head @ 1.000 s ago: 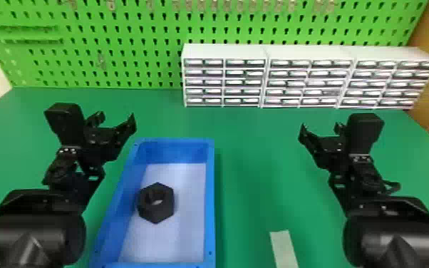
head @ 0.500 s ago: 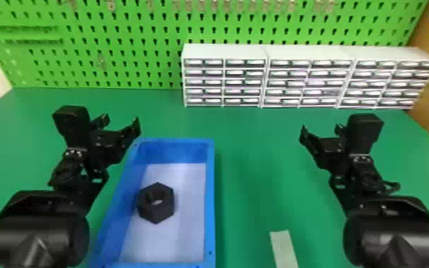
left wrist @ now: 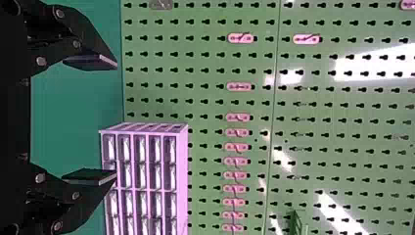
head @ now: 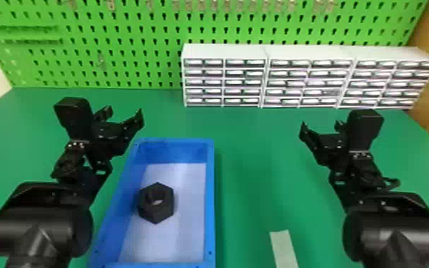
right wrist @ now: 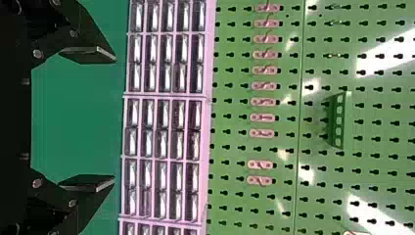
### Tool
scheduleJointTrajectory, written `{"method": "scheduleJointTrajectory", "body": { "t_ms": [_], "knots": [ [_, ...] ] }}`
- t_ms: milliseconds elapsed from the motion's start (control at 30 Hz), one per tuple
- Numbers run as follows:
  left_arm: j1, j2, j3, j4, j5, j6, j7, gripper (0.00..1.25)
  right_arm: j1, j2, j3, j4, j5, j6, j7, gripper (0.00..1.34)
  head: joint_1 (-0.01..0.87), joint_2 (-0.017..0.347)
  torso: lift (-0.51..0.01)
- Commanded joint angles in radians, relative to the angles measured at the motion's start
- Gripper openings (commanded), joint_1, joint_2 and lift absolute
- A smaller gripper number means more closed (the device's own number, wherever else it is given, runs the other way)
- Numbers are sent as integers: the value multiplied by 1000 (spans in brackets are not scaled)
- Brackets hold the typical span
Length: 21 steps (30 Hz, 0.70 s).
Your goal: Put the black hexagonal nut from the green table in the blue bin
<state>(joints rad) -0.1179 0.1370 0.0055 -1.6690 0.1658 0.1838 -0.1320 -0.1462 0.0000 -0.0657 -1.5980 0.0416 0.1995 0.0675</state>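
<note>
"Placement looks finished to me, so what is left to do well?"

"Mostly restraint. The black hexagonal nut [head: 155, 214] lies inside the blue bin [head: 210, 199], hole upward, nearer the bin's left wall. I'd leave it there."

"And the left claw [left wrist: 115, 119]?"

"Its two fingers stand well apart with nothing between them, up by the bin's far left corner. If it has to travel, I'd lift it first, then swing it away to the bin's left, so that neither finger catches the rim."

"Would you shut it on the way?"

"Only once it is well off from the bin. Closing over a wall could pinch the edge and drag the whole thing along the green tabletop [head: 249, 160], nut and all."

"What about the right claw [right wrist: 114, 119]?"

"Fingers parted too, empty, well off to the bin's right. It has no job here, so park it there."

"Any reason to nudge the nut toward the middle?"

"None that I can see. The task wants it in the bin, not centred, and a poke might tip it. Slow wrist, good height over the rim, no touch on the nut"
</note>
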Motion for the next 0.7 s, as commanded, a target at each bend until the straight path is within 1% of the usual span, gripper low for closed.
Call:
{"method": "scheduleJointTrajectory", "body": {
  "t_ms": [0, 167, 667],
  "knots": [
    [-3, 1, 2, 0, 3, -3, -3, 787, -1, 1, 3, 4, 3, 1, 0, 939, 686, 52, -97],
    [-8, 1, -4, 0, -2, -3, -3, 787, 7, 1, -3, 6, 1, 5, 0, 939, 686, 52, -97],
    [-5, 0, -4, 5, 4, -3, -3, 787, -1, 1, 9, 9, -8, 15, 0, 939, 686, 52, -97]
  ]
}}
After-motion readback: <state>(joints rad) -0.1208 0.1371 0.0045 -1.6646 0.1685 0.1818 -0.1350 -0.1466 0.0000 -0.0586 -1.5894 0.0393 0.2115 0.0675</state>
